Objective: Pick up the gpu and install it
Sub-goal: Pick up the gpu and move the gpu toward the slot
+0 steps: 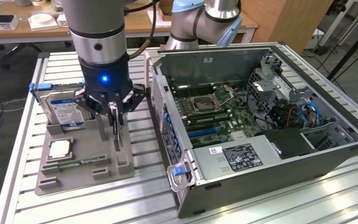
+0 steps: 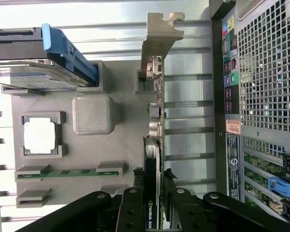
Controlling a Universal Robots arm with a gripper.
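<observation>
Closest to the wrist camera, the black jaws were clenched on the gpu [image 2: 153, 159], one finger [image 2: 134, 203] pressed to each face of the thin card. The card was seen edge-on. White lettering on it was cut off at the picture's edge, and the jaws hid the card's near end. Its silver bracket [image 2: 159, 43] stood at the far end, beside a slot in the grey tray [image 2: 125, 150].

The card hung clear of the tray. From the exterior view the gpu [image 1: 115, 133] was a dark upright blade under the jaws, hanging above the tray [image 1: 79, 177], with its bracket hard to pick out.

Further along the tray lay a green memory stick [image 2: 67, 172], a square processor chip [image 2: 39, 136] and a hard drive [image 2: 29, 77] with a blue rail, partly cut off.

The exterior view showed the drive's blue-white label [image 1: 64, 109] and the arm [image 1: 98, 42] standing over the tray on the slatted metal desk [image 1: 135, 200]. On that view's right, the open computer case [image 1: 278, 182] exposed its motherboard [image 1: 210, 109]. The wrist view saw the case's perforated rear panel [image 2: 261, 63].
</observation>
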